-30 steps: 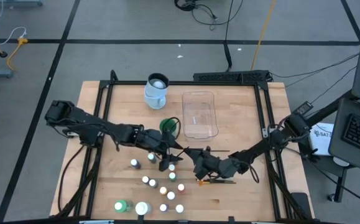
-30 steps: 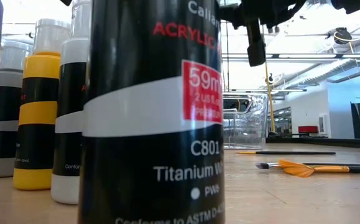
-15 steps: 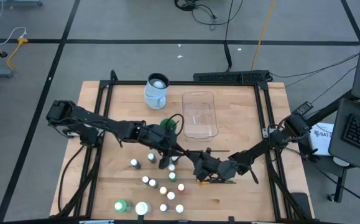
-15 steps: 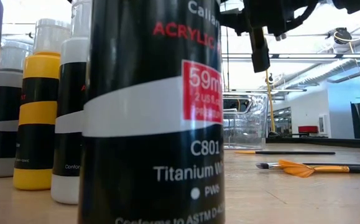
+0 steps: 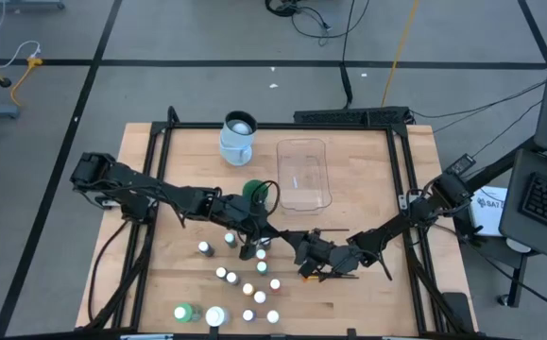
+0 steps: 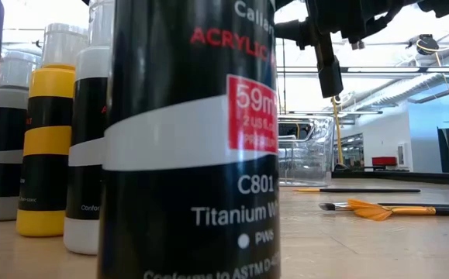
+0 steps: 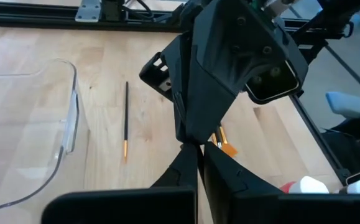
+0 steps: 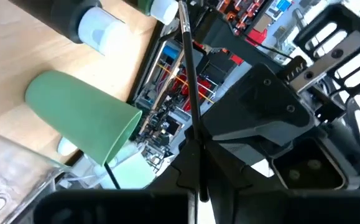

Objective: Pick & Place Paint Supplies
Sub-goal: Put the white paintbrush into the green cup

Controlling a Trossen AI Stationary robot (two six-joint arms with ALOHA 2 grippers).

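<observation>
Both arms meet over the middle of the table. My left gripper (image 5: 275, 233) and my right gripper (image 5: 295, 244) are both shut on one thin dark brush (image 8: 189, 74), held above the table. Small white-capped paint bottles (image 5: 247, 283) stand in a loose group on the table below them. A green bottle (image 5: 185, 312) and a white jar (image 5: 216, 316) stand at the near edge. Three more brushes (image 7: 125, 121) (image 5: 332, 275) lie flat on the wood. A green cup (image 8: 80, 118) stands upright near the clear tub (image 5: 303, 173). My left gripper pinches the brush's shaft (image 8: 194, 134) between its two fingers (image 7: 186, 171), coming level from the table's left, across the brush. The brush is clear of the table. My right gripper pinches the same shaft at its lower part (image 8: 201, 180) between its two fingers. It comes from the table's right. The brush runs on past the fingers, and its far end (image 8: 181, 9) is free.
A pale blue-white jug (image 5: 238, 137) stands at the far edge, left of the tub. A black metal frame (image 5: 160, 161) borders the table. In the low view a large black paint bottle (image 6: 193, 139) and a yellow one (image 6: 50, 132) fill the foreground.
My left gripper has moved a little toward the table's right edge, up to my right gripper, and has shut its fingers on the brush that my right gripper holds. The brush stays lifted clear.
</observation>
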